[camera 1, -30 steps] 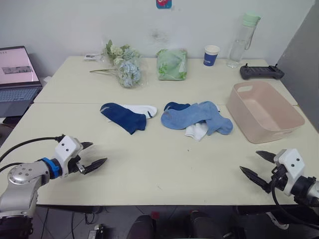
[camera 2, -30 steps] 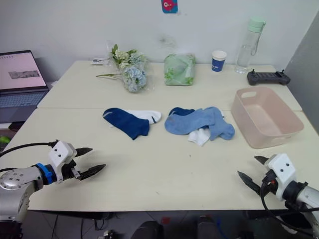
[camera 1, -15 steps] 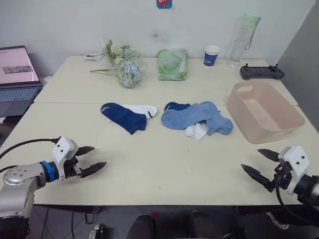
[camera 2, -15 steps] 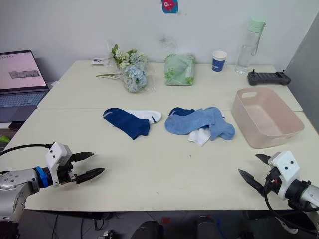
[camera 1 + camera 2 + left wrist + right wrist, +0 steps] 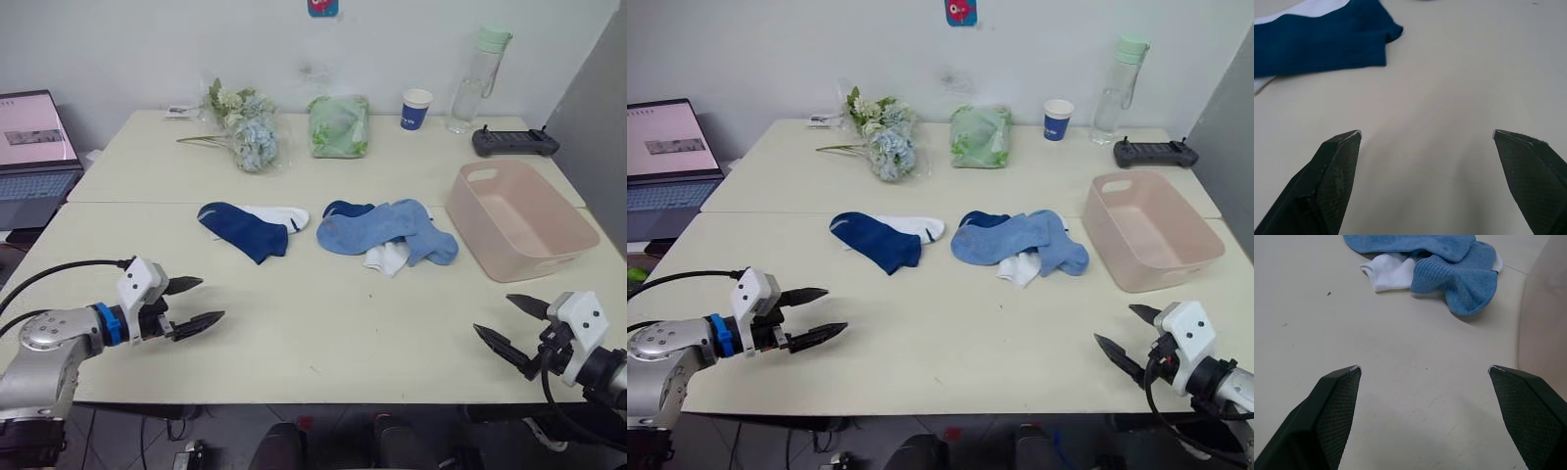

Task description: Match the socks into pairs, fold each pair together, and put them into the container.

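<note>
Far left, a laptop [image 5: 34, 157] sits open at nine o'clock off the table [image 5: 323, 333]. Down at seven o'clock, the left gripper [image 5: 194, 305] hovers over bare tabletop, fingers spread wide, nothing between them. Up at eleven o'clock, a bunch of flowers [image 5: 245, 132] lies on the far half of the table. Centre-left, a navy sock [image 5: 240, 230] lies across a white sock [image 5: 279, 215], the two touching. Just beside them toward the middle, there's the pile: two light blue socks [image 5: 387, 227] heaped together, a second navy sock [image 5: 345, 209] peeking out at the pile's far edge and a white sock [image 5: 387, 258] poking out at the near edge. Behind, at twelve o'clock, a green bag [image 5: 339, 125], then a blue paper cup [image 5: 415, 108] and a water bottle [image 5: 475, 78]. Over at three o'clock, the pink container [image 5: 519, 220] sits with no socks inside, a black controller [image 5: 514, 142] behind it. Down at five o'clock, the right gripper [image 5: 509, 323] hangs at the table's near edge, fingers parted, holding nothing.
</note>
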